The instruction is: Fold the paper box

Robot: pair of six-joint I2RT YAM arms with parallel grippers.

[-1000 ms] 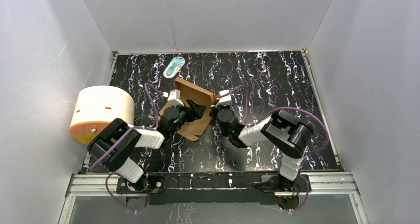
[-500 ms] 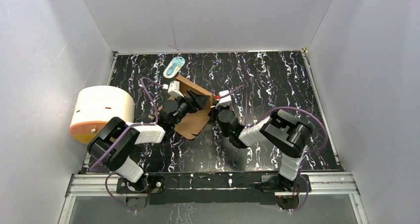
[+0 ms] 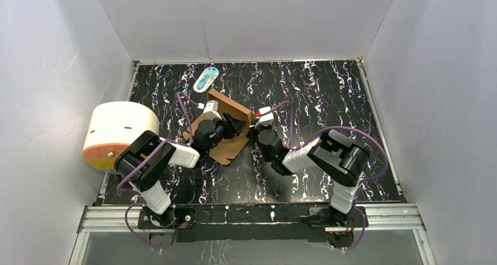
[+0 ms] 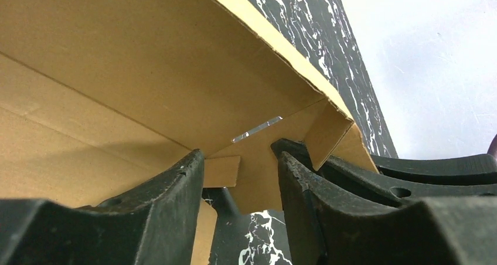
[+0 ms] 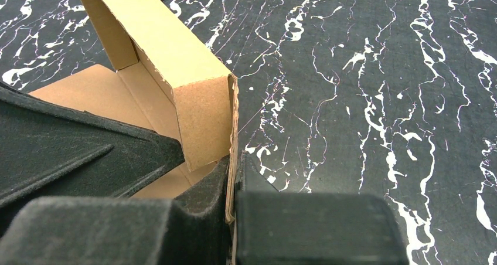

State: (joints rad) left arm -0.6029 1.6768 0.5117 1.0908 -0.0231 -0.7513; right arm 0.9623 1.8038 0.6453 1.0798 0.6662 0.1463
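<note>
Brown paper box [image 5: 170, 48], edge inside right tool [image 5: 232, 174]

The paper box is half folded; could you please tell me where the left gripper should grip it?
Probably the small corner tab inside the paper box, approached from the box's open interior: it juts free between the left gripper's open fingers, while the right gripper pinches the outer corner wall.
</note>
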